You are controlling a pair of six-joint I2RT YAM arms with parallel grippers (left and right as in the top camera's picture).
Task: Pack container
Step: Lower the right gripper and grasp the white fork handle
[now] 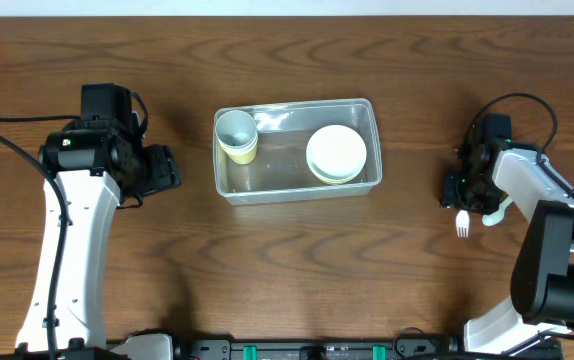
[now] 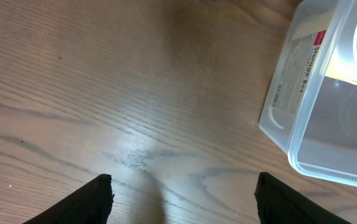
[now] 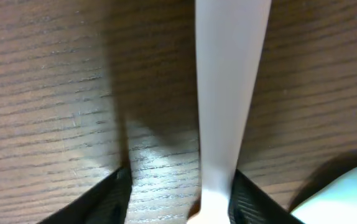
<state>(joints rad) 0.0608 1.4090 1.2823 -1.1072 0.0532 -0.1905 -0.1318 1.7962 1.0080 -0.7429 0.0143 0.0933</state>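
The clear plastic container (image 1: 297, 185) sits in the middle of the table. It holds a yellow cup (image 1: 236, 136) at its left end and stacked white and yellow bowls (image 1: 336, 153) at its right end. In the left wrist view its labelled corner (image 2: 303, 81) is at the upper right. My left gripper (image 2: 183, 196) is open and empty over bare table, left of the container. A white plastic fork (image 1: 461, 223) lies on the table at the right. My right gripper (image 3: 178, 193) is open with its fingers either side of the fork's handle (image 3: 231, 93), which touches the right finger.
Another white utensil (image 1: 497, 212) lies just right of the fork under my right gripper; its edge shows in the right wrist view (image 3: 343, 193). Both arm bases stand at the front edge. The table is dark wood.
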